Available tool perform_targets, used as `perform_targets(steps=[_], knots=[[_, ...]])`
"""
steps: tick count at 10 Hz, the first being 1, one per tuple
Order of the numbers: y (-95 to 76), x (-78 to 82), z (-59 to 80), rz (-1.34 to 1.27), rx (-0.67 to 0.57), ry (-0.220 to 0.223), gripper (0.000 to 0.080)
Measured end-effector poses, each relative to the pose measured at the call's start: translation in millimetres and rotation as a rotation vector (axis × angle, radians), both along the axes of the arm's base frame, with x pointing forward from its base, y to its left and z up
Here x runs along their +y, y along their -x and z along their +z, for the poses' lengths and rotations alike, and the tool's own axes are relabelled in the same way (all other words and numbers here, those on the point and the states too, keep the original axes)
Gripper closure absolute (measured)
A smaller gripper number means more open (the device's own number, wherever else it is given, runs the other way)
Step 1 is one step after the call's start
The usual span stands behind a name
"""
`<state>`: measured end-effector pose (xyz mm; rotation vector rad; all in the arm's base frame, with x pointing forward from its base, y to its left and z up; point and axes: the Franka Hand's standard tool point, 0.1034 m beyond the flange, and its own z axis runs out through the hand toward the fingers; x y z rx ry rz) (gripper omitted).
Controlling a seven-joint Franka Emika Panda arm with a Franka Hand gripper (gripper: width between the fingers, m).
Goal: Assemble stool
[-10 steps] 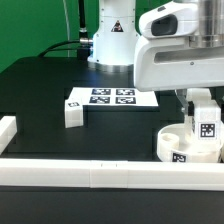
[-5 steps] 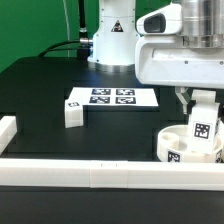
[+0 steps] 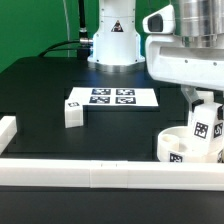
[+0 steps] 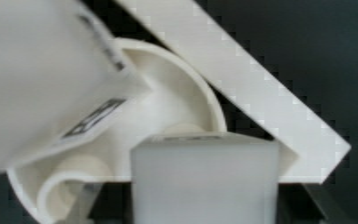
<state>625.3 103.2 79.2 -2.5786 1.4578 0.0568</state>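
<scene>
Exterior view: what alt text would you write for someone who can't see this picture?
A white robot arm's gripper holds a tagged white leg block upright at the round stool seat, at the exterior view's right. A loose leg block sits on the black table beside the marker board.

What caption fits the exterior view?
Gripper holds a leg block at the round seat; another leg waits by the marker board.

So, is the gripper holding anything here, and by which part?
Yes. The gripper is shut on a leg block, gripping its upper end. The block stands upright at the round seat.
</scene>
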Motion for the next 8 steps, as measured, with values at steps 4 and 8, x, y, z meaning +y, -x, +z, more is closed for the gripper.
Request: perform_targets(steps=[4,8], knots=[[-2.6,6.5,-0.4,-0.338,0.034,-0.071,0.046],[-3.7,3.0,-0.7,-0.585,0.086,-0.126,0.0459]])
